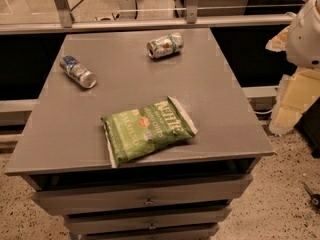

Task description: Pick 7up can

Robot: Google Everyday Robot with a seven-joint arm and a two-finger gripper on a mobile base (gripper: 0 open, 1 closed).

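The 7up can (165, 45) lies on its side near the far middle of the grey cabinet top (215, 109). It is green and white with small red marks, and its silver top faces left. My gripper is in view. It and a white rounded part of my arm (305, 34) show at the right edge, off to the right of the can and apart from it.
A silver-blue can (78, 72) lies on its side at the far left. A green chip bag (148, 129) lies near the front edge. Drawers (145, 200) sit below the top. A metal railing (150, 23) runs behind. My pale gripper fingers are at the right.
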